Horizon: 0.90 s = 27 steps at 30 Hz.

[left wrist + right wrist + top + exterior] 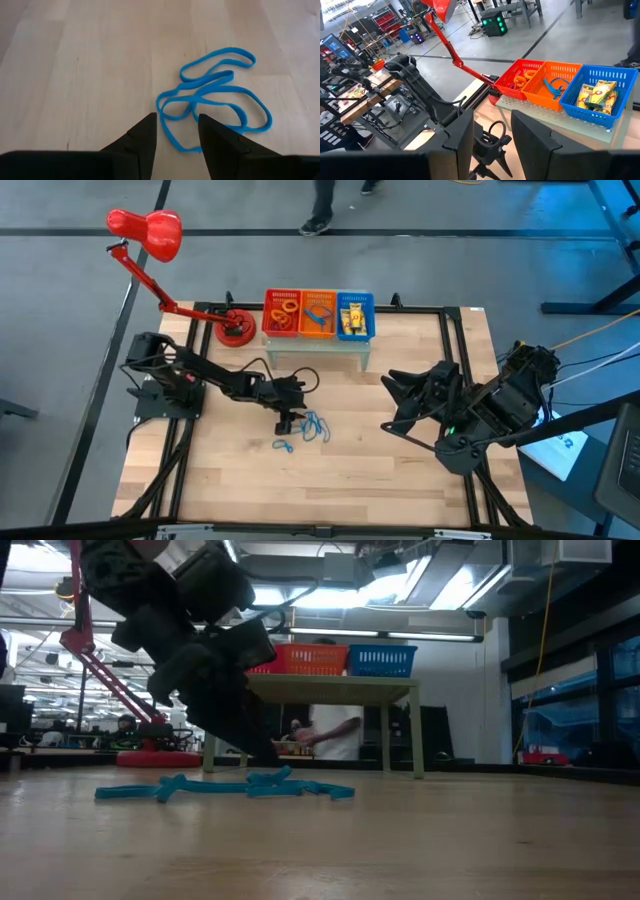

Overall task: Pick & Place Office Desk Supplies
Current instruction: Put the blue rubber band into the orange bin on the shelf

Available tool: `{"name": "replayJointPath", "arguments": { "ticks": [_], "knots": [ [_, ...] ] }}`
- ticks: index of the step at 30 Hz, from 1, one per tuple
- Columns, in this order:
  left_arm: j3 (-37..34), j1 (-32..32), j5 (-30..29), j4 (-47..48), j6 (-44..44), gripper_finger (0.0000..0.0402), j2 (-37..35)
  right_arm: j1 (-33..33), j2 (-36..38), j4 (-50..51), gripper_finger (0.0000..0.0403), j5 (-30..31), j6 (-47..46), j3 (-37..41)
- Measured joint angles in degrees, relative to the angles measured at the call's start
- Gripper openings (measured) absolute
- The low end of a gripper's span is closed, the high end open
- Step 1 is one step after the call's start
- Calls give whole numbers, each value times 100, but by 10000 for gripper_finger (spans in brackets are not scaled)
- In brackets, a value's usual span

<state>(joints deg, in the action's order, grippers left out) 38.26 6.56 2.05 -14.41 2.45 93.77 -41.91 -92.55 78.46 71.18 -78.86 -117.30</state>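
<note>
Two dark fingers of the left gripper stand parted at the near edge of the left wrist view, holding nothing, their tips just above the counter. Between and just beyond them lies a tangle of blue rubber bands, the nearest loop running into the gap between the tips. From above, the left gripper sits just beside that tangle, with a smaller blue loop lying apart from it, nearer the front edge.

By my reading the step in hand is the pick of the blue bands: the jaws are lined up but not yet closed. Next comes a short drop so the tips straddle a strand, a pinch, then a lift toward the orange basket on the small stand, which already holds blue loops.

Over on the right side of the counter the right gripper waits, fingers apart and empty.
</note>
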Motion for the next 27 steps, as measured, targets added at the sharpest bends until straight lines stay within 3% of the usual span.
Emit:
{"name": "replayJointPath", "arguments": {
  "ticks": [9,27],
  "knots": [
    [327,14,-377,-5,-520,138,402,50,0,1,132,-31,23,2],
    [350,70,-599,-168,-1153,136,428,250,0,2,132,-206,158,4]
  ]
}}
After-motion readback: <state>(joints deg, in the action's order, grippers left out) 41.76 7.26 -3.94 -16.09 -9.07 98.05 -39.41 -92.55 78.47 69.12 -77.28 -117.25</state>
